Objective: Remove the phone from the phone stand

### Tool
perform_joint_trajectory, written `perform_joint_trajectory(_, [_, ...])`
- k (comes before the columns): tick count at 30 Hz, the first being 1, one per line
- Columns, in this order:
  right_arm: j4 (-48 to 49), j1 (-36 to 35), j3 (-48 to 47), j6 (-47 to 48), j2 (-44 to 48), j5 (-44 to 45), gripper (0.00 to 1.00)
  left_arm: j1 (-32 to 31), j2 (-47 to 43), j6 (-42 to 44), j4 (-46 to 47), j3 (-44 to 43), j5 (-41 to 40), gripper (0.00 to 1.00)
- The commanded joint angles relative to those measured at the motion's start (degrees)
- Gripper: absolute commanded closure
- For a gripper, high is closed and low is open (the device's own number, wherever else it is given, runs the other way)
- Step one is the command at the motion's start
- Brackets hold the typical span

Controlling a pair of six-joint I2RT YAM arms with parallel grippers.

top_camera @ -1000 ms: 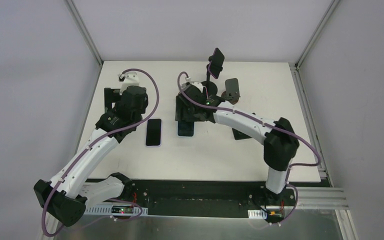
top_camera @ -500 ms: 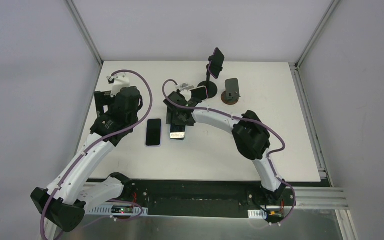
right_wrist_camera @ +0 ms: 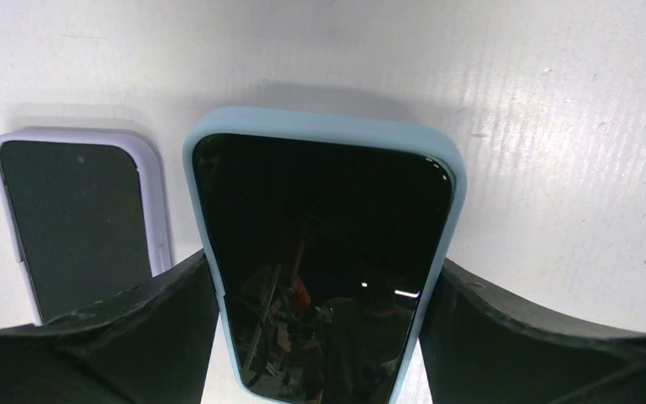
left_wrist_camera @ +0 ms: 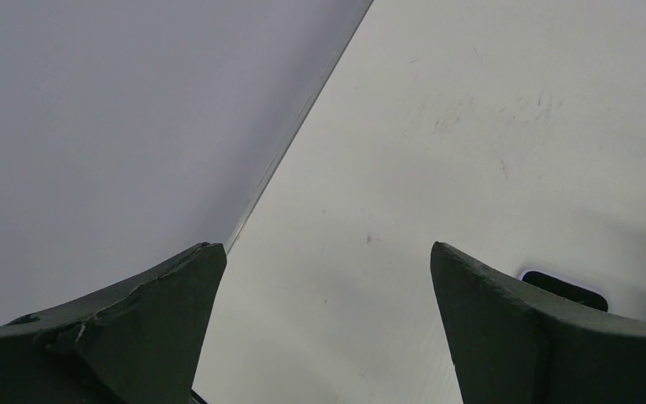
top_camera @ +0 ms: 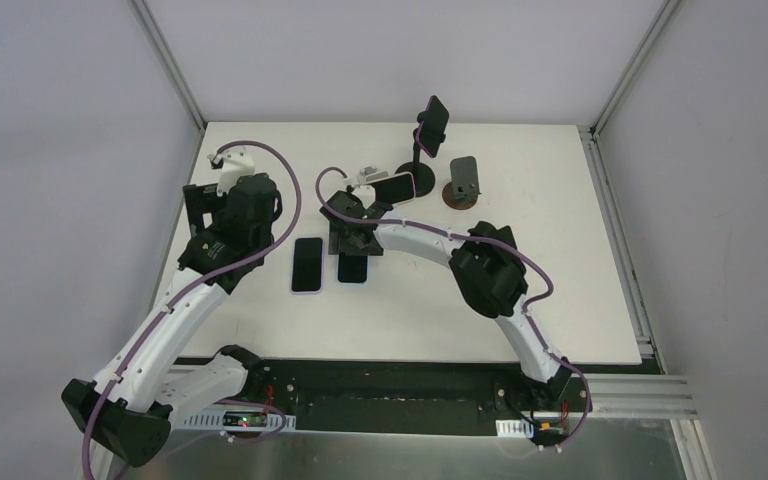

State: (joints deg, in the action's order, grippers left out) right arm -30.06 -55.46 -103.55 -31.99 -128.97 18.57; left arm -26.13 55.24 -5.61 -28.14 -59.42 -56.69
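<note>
No words, numbers or brand marks can be read in any of the views. The phone in the blue case (right_wrist_camera: 324, 269) has a black screen with only dim reflections on it. The phone in the purple case (right_wrist_camera: 76, 219) just beside it has a dark screen too.

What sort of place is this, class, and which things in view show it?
Probably a robotics lab test cell: a white table walled by grey panels, a left arm and right arm bolted at its near edge, and props like a blue-cased phone and a phone stand.
</note>
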Motion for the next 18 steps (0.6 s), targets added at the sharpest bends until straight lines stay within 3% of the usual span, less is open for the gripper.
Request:
perform_joint_trajectory(1, [3.02, -2.07, -0.71, -0.22, 0.21, -0.26, 0.38, 0.90, -1.27, -1.10, 1.13, 0.21, -1.53, 0.01])
perform_joint_trajectory(18, [3.96, -4.36, 4.67, -2.68, 0.92, -2.46, 0.32, 1.34, -0.97, -1.15, 1.25, 0.11, 0.32, 0.01])
